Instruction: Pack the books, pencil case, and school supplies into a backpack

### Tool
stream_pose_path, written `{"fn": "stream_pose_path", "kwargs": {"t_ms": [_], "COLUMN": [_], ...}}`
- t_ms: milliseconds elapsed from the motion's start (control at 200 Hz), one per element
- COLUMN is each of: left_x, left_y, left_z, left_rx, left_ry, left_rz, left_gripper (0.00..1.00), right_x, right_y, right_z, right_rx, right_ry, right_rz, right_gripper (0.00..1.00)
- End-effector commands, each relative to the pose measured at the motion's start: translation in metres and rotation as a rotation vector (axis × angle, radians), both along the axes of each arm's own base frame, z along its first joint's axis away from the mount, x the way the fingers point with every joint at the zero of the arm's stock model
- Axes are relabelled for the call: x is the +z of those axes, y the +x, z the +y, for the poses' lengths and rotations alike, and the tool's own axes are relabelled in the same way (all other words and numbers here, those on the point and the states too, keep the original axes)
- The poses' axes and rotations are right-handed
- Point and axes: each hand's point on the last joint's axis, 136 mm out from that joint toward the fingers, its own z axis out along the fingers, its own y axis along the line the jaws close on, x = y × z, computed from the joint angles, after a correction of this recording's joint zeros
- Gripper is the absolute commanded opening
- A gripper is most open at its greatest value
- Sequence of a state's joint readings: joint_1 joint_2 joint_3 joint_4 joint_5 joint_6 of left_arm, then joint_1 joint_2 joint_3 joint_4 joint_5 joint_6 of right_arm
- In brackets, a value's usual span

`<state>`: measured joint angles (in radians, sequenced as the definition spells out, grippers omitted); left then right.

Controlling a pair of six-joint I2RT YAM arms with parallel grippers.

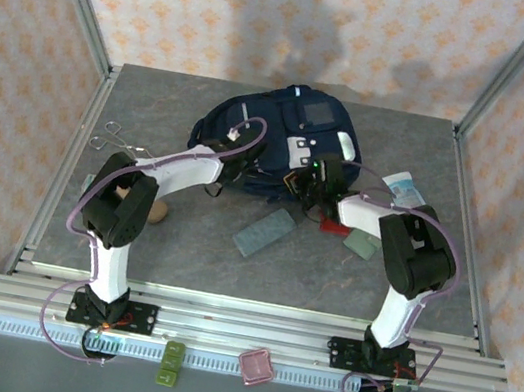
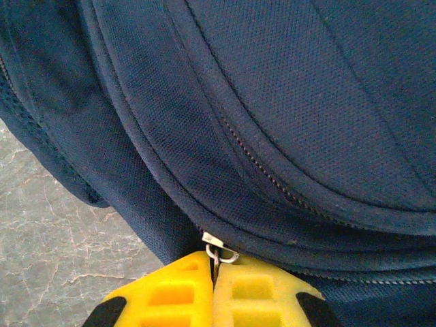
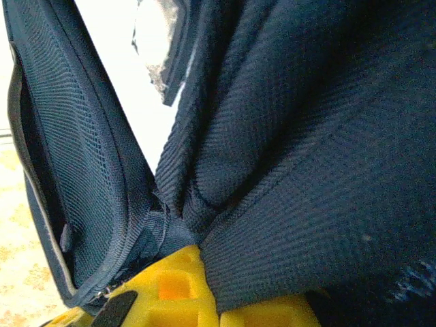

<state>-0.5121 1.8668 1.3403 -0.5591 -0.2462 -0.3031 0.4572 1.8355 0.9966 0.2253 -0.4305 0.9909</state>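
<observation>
The navy backpack [image 1: 290, 125] lies at the back middle of the table. My left gripper [image 1: 242, 136] is on its left side, and in the left wrist view the yellow jaws [image 2: 214, 264] are shut on a metal zipper pull [image 2: 219, 255] of the backpack [image 2: 286, 116]. My right gripper [image 1: 309, 180] is at the bag's near edge, shut [image 3: 214, 283] on a fold of the backpack's fabric [image 3: 313, 177]. The grey-blue pencil case [image 1: 265, 230] lies in front of the bag. The school supplies, one red piece [image 1: 333, 227] and one grey-green piece [image 1: 362, 242], lie by the right arm. The books are out of view.
A white-and-blue tube [image 1: 406, 188] lies right of the bag. Metal scissors [image 1: 115, 140] rest at the left edge, and a tan lump [image 1: 158, 210] sits beside the left arm. A green piece [image 1: 172, 363] and a pink piece [image 1: 255, 367] sit below the front rail.
</observation>
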Motion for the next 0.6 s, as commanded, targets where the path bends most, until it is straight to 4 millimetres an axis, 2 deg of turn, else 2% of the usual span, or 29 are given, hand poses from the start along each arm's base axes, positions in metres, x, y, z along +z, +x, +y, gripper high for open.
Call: {"fn": "stream_pose_path", "kwargs": {"t_ms": [0,120,330,445,506,596], "left_x": [0.024,0.033,0.048,0.055,0.061,0.069], "left_y": [-0.012,-0.025,-0.040,-0.036,-0.032,-0.025], "left_z": [0.030,0.008,-0.045,-0.072,-0.083,-0.092], "left_rx": [0.039,-0.020,-0.147,-0.178,-0.190,-0.199], "left_ry": [0.021,-0.097,-0.219,-0.287,-0.319,-0.342], "left_rz": [-0.018,-0.006,-0.011,-0.041,-0.062,-0.086], "left_gripper": [0.00,0.00,0.00,0.00,0.00,0.00], "right_x": [0.005,0.014,0.028,0.039,0.048,0.063], "right_y": [0.024,0.039,0.071,0.071,0.062,0.040], "right_z": [-0.043,-0.050,-0.063,-0.054,-0.042,-0.031], "right_rx": [-0.098,-0.097,-0.106,-0.070,-0.030,0.007], "right_ry": [-0.160,-0.214,-0.272,-0.232,-0.154,-0.080], "right_rz": [-0.040,-0.057,-0.062,-0.054,-0.058,-0.071], "right_gripper": [0.00,0.00,0.00,0.29,0.36,0.40]}}
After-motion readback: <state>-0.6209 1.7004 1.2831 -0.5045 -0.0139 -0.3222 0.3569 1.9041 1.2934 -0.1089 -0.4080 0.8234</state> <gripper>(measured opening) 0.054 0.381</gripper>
